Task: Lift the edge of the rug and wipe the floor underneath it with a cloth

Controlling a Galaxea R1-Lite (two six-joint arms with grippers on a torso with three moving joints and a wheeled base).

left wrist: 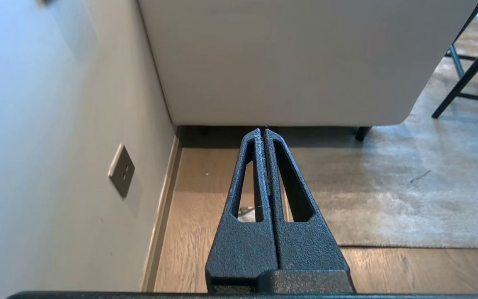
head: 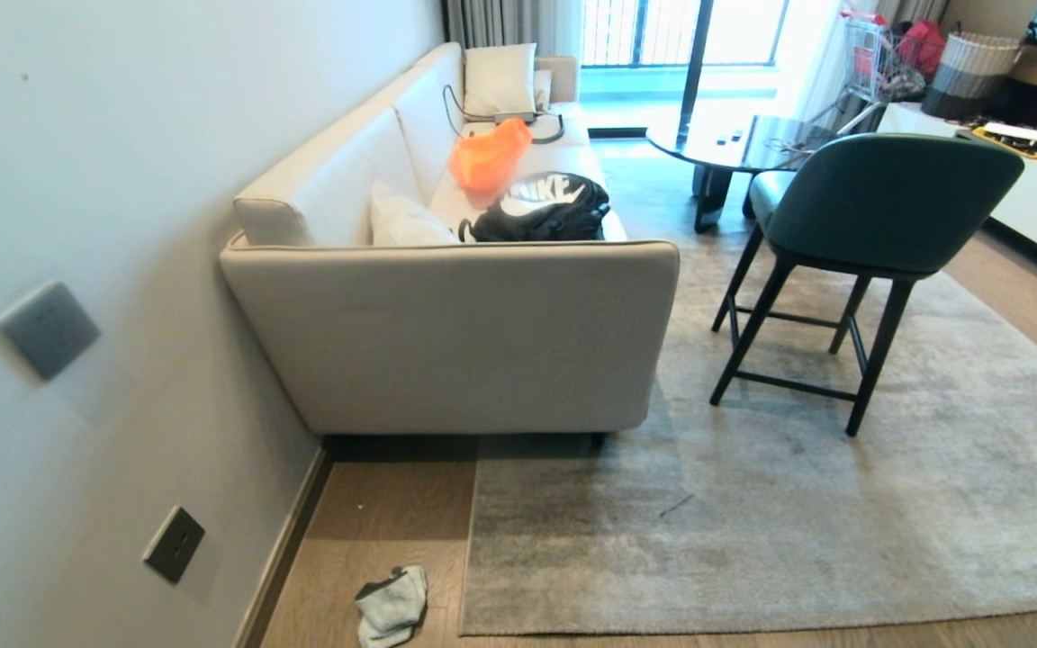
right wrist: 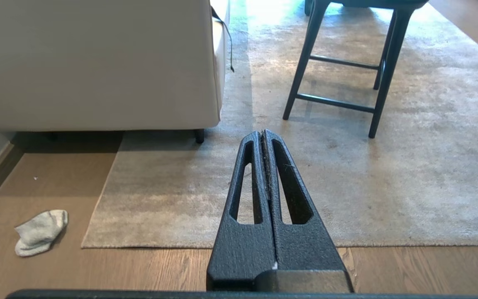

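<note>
A pale grey-beige rug lies flat on the brown wood floor [head: 374, 522]. The rug edge [head: 470, 549] runs down to a square corner [head: 463, 632] at the lower middle of the head view; it shows too as the rug edge [right wrist: 206, 246] and the rug edge [left wrist: 421, 246]. The cloth [head: 392, 605], a crumpled off-white and grey rag, rests on the floor left of that corner, also the cloth [right wrist: 40, 231]; a bit of cloth [left wrist: 245, 213] peeks through a finger slot. My left gripper [left wrist: 262, 132] and right gripper [right wrist: 262, 133] hang shut and empty, above the floor. Neither arm shows in the head view.
A cream sofa [head: 482, 342] stands against the wall [head: 77, 270], partly on the rug. A dark green chair [head: 879, 207] with black legs stands on the rug at right. A baseboard [head: 289, 540] lines the wall. A round dark table [head: 734, 144] is further back.
</note>
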